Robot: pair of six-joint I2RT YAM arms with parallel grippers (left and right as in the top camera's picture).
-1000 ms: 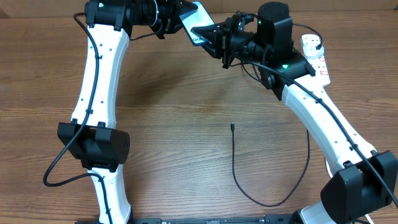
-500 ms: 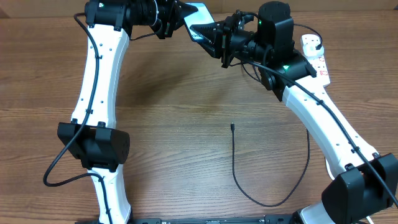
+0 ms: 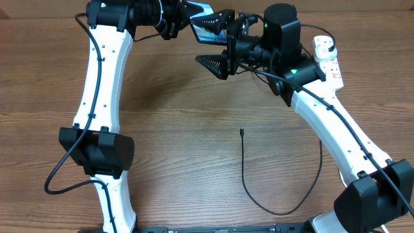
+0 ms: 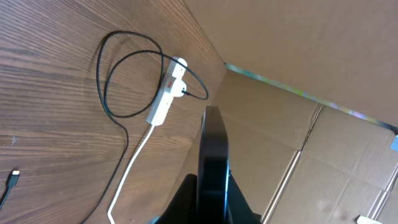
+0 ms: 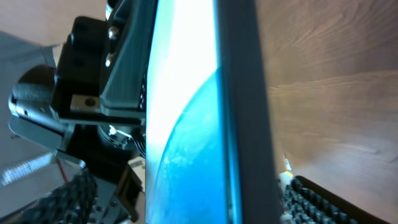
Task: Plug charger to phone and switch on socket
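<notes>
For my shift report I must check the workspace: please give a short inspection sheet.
Surface: wooden table, bare in the middle.
Job's things: phone is held up off the table at the far edge; socket lies at the far right.
Clutter: nothing seen.
Grippers: left gripper is shut on the phone; right gripper is open wide, with one finger on either side of the phone.
Cables: charger lies loose, with its tip free; its other end reaches the socket. White cord trails from the socket.
Surroundings: cardboard boxes stand behind the table.
</notes>
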